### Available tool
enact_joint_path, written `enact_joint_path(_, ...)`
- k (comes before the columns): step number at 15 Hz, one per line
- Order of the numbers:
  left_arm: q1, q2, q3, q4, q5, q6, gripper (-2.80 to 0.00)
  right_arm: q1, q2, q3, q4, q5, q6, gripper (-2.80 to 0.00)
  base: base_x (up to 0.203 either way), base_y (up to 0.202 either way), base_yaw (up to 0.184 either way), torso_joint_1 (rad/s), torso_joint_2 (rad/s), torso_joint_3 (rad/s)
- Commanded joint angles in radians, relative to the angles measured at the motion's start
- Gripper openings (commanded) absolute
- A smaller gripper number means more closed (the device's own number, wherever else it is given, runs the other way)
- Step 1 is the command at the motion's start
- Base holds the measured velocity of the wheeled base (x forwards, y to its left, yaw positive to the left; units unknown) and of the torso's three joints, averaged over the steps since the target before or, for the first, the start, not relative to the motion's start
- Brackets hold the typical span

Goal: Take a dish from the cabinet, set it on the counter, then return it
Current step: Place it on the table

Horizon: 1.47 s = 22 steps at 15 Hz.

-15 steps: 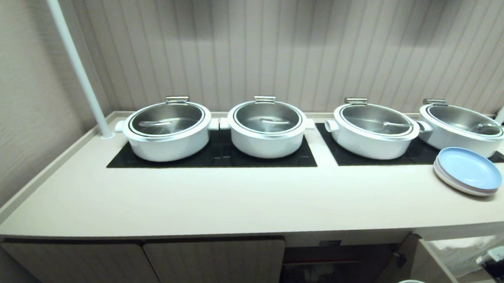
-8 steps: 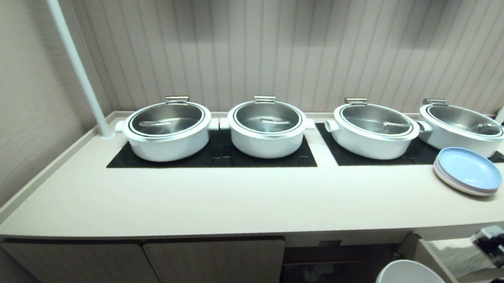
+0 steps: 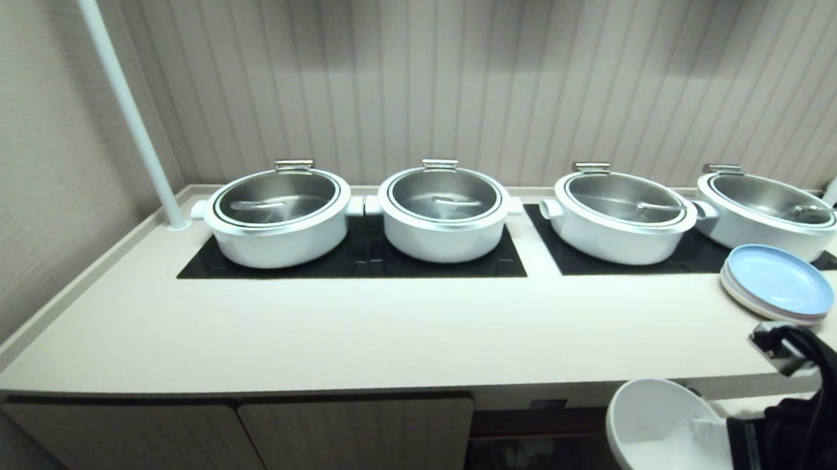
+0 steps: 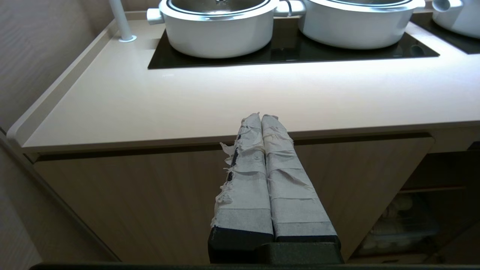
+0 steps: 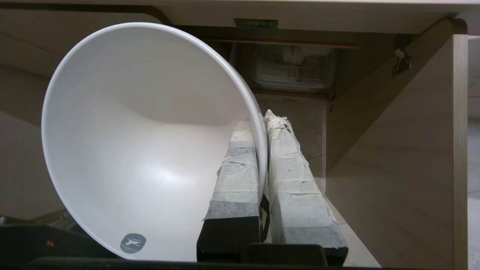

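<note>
A: Since the dish looks like glossy ceramic, I'd judge it stiff, slick and breakable, light enough for 1 arm. Where's the hold?

B: On the rim. The right gripper pinches its wall, 1 finger inside, 1 outside, jaws nearly together on it.

A: And where is it?

B: Near right, tilted, in the air below the counter edge, in front of the open cabinet.

A: A rim pinch on glaze could slip, so I'd keep it slow. The other arm?

B: The left gripper sits parked before the counter's left end, its taped fingers pressed together, holding nothing.
</note>
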Motion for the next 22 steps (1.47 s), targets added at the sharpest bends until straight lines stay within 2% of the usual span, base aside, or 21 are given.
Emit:
enact_joint_path(1, 0.0, 0.0, 0.0, -0.001, 0.001, -0.001, -2.8, -0.024, 0.088, -0.039, -0.004, 0.001, 0.001, -2.8, 0.0, 0.0, 0.0, 0.0, 0.0, 0.0)
enact_joint_path(8, 0.0, 0.0, 0.0, 0.001, 0.0, -0.001, -2.8, -0.083, 0.291, -0.242, -0.011, 0.004, 0.005, -2.8, 0.0, 0.0, 0.0, 0.0, 0.0, 0.0)
enact_joint_path(22, 0.0, 0.0, 0.0, 0.001, 0.001, -0.001, -2.8, -0.089, 0.448, -0.397, -0.011, 0.001, 0.051, -2.8, 0.0, 0.0, 0.0, 0.0, 0.0, 0.0)
